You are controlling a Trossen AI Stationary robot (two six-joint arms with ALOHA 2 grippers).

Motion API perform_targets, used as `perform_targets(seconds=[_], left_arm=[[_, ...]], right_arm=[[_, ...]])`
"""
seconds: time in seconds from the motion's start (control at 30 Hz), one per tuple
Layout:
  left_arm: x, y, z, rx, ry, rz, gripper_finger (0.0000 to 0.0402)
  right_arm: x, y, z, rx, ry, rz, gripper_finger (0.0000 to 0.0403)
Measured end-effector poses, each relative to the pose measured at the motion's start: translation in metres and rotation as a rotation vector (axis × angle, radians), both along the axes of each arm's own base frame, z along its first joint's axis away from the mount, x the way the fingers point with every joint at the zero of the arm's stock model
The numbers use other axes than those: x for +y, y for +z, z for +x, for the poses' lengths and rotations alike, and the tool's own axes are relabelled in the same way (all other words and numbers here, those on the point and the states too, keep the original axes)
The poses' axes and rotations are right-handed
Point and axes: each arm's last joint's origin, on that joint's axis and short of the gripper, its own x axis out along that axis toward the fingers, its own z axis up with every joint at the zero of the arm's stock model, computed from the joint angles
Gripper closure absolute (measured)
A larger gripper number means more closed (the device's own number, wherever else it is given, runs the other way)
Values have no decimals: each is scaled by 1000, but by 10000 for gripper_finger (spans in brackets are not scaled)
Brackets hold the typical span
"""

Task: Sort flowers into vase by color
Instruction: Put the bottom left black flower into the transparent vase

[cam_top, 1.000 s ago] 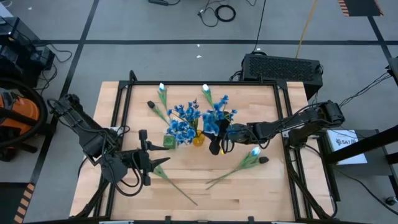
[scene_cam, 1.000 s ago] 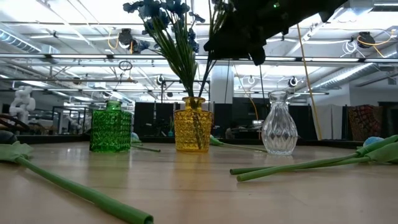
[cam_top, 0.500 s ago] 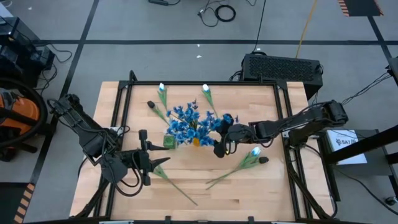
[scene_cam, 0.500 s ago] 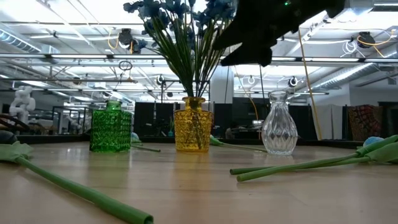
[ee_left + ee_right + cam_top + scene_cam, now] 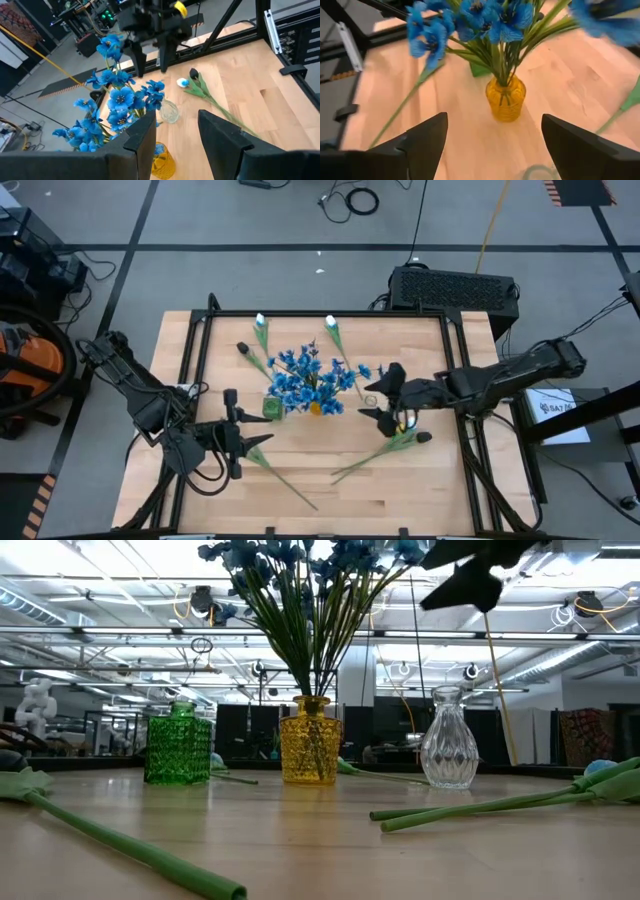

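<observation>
Beside yellow vase (image 5: 311,753), green (image 5: 179,749) and clear vases (image 5: 447,743)

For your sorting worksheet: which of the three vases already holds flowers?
The yellow vase, in the middle, holds the blue flowers. The green vase and clear vase beside it hold none.

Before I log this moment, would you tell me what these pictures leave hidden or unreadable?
- Blue flowers, low view: the top edge cuts off the heads.
- Right gripper, low view: a dark shape against the ceiling lights, partly cut off by the top edge.
- Clear vase, right wrist view: only its rim shows at the bottom edge.
- Yellow vase, high view: blue blooms overhang it, so most of it is hidden.
</observation>
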Motion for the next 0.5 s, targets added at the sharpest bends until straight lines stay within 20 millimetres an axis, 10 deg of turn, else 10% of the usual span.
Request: perform_targets(seconds=[0.5], left_arm=[[-6, -15, -19, 127, -3, -56, 247]], right_arm=[[13, -1, -19, 75, 49, 19, 90]])
